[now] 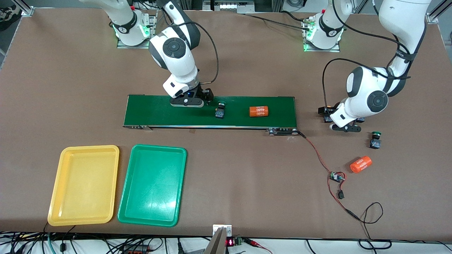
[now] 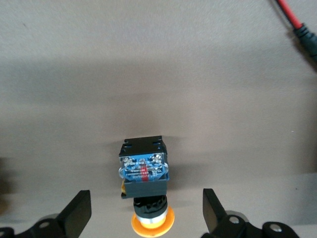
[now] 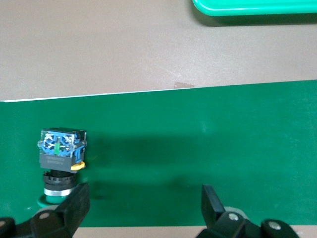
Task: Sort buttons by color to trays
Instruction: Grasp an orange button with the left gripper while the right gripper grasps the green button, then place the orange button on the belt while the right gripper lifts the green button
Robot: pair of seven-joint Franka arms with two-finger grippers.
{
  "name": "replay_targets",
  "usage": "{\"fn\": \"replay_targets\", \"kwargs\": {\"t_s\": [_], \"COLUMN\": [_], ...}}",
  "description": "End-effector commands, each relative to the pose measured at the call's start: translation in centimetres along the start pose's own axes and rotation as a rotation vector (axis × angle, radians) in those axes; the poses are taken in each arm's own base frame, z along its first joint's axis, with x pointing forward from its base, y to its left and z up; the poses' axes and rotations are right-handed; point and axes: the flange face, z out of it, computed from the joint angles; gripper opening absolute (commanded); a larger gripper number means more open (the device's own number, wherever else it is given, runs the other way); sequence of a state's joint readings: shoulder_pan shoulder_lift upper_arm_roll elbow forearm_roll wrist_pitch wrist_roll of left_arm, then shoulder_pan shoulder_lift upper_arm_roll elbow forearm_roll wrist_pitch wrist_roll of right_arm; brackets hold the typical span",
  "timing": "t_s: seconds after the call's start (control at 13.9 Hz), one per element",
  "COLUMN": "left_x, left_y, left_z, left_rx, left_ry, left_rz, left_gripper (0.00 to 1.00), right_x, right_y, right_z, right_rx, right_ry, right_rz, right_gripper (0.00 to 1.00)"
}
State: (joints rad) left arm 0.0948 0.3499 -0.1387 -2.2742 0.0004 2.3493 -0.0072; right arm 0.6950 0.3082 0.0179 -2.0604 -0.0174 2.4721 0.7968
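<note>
In the left wrist view a yellow-capped button (image 2: 144, 171) lies on its side on the brown table, between the open fingers of my left gripper (image 2: 146, 213), which touch nothing. This gripper (image 1: 344, 127) hangs low over the table just off the belt's end at the left arm's end. My right gripper (image 1: 187, 102) is open and low over the green belt (image 1: 159, 113), with nothing between its fingers. A green-capped button (image 3: 60, 158) lies on the belt just outside one finger (image 3: 74, 208); the front view shows it too (image 1: 220, 109). Another green-capped button (image 1: 375, 140) lies on the table. The yellow tray (image 1: 84, 185) and the green tray (image 1: 152, 185) lie side by side nearer the front camera.
One orange cylinder (image 1: 259, 111) lies on the belt, another orange cylinder (image 1: 361, 164) on the table near the second green-capped button. A red and black wire (image 1: 319, 158) runs from the belt's end to a small board (image 1: 337, 177). The green tray's rim (image 3: 252, 6) shows in the right wrist view.
</note>
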Motion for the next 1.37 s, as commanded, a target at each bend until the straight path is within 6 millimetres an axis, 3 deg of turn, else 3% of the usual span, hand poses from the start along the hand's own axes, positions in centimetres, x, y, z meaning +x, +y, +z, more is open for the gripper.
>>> {"fn": "replay_targets", "kwargs": {"t_s": [0.0,0.14,0.22,0.29,0.43,0.51,0.65,1.01,1.15,1.3], "left_x": [0.0,0.1,0.1,0.0,0.0,0.0,0.1,1.8,2.3,2.3], "left_y": [0.0,0.0,0.0,0.2,0.8,0.9,1.5,4.7,7.6,10.7], "left_z": [0.8,1.7,1.7,1.5,1.3,1.1,-0.8,-9.3,-11.6,-12.2], "left_rx": [-0.014,-0.016,-0.016,-0.015,-0.015,-0.012,-0.006,0.003,0.004,0.009], "left_ry": [-0.007,-0.015,-0.016,-0.018,-0.019,-0.016,-0.002,0.009,0.009,0.008], "left_rz": [-0.025,-0.027,-0.027,-0.025,-0.041,-0.034,-0.015,0.031,0.077,0.125], "left_gripper": [0.95,0.82,0.66,0.42,0.12,0.02,0.0,0.0,0.0,0.0], "right_x": [0.3,0.3,0.4,0.4,0.9,1.1,1.2,1.4,1.4,1.7], "right_y": [-0.6,-0.6,-0.6,-0.5,-0.1,0.0,0.1,0.1,0.2,0.4], "right_z": [0.2,0.1,0.1,0.1,0.0,-0.1,-0.3,-0.4,-0.3,-0.1], "right_rx": [-0.005,-0.006,-0.007,-0.008,-0.02,-0.028,-0.036,-0.049,-0.06,-0.058], "right_ry": [0.011,0.012,0.012,0.014,0.028,0.038,0.051,0.068,0.075,0.077], "right_rz": [0.005,0.004,0.004,0.004,-0.006,-0.02,-0.032,-0.054,-0.069,-0.06], "right_gripper": [1.0,1.0,1.0,1.0,1.0,1.0,1.0,1.0,1.0,1.0]}}
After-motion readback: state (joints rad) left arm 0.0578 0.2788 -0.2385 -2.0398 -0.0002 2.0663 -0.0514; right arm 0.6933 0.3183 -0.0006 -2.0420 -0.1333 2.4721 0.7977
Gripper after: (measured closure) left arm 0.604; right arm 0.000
